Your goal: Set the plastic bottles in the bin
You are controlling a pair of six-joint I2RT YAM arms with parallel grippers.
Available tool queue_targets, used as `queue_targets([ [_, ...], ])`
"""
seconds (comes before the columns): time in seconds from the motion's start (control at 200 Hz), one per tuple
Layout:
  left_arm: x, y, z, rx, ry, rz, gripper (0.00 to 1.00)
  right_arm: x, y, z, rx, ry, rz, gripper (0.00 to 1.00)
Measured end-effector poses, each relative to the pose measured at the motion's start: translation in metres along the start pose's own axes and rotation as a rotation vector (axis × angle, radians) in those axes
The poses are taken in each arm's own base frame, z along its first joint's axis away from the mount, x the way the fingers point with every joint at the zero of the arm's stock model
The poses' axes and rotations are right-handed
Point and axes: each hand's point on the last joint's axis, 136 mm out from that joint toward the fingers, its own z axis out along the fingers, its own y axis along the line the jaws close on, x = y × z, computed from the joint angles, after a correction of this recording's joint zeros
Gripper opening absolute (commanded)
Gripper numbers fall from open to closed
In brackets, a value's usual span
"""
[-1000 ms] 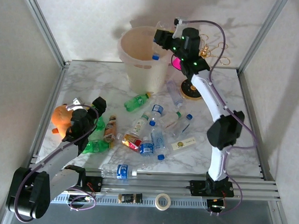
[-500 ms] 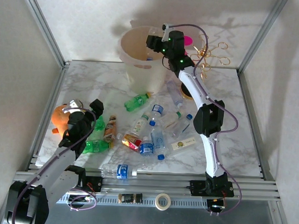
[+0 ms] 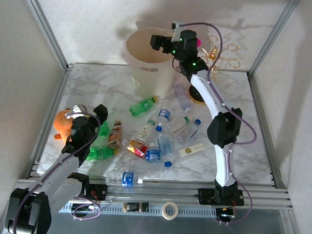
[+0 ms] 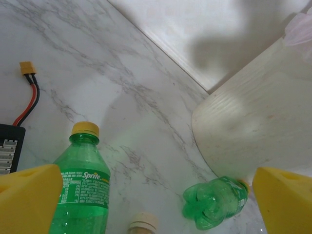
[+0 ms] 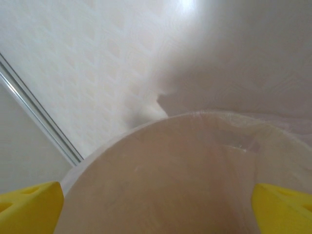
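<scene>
White arms [image 3: 224, 166], purple cables [image 3: 252, 132], yellow pincer pads [image 4: 29, 195]

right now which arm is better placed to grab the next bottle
Left. The left end effector hovers open by the green Sprite bottle on the table; the right end effector, also open, is up over the bin.

**Three viewpoints: one fixed overhead, one carried on each wrist.**

The table [image 3: 95, 88] was taken in whole from high above and behind the arm bases, with the lens tilted down toward the far wall. The left wrist view was set low and close over the table top, framed by the tips of the left gripper [image 4: 156, 200] and faced toward the foot of the bin [image 4: 253, 122]. The right wrist view was held just above the bin's rim, framed by the tips of the right gripper [image 5: 156, 208] and aimed into its mouth. The bin was shared by all three views.
</scene>
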Motion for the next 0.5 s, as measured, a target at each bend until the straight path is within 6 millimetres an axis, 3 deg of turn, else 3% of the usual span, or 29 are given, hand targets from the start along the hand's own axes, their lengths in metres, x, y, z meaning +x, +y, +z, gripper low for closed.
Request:
queue_targets([
  [0.14,0.009,0.012,0.004,-0.051,0.028,0.005,1.00,-0.022,0.010,-0.043,0.028,-0.020,-0.013,0.99],
  [0.24,0.017,0.023,0.006,-0.098,0.055,0.000,0.99,-0.022,0.012,-0.073,0.058,-0.016,-0.023,0.99],
  [0.351,0.027,0.036,0.007,-0.153,0.088,0.006,1.00,0.000,0.003,-0.100,0.116,0.009,-0.024,0.99],
  [0.496,0.037,0.053,0.007,-0.227,0.127,0.010,1.00,0.049,-0.024,-0.135,0.228,0.069,-0.034,0.99],
])
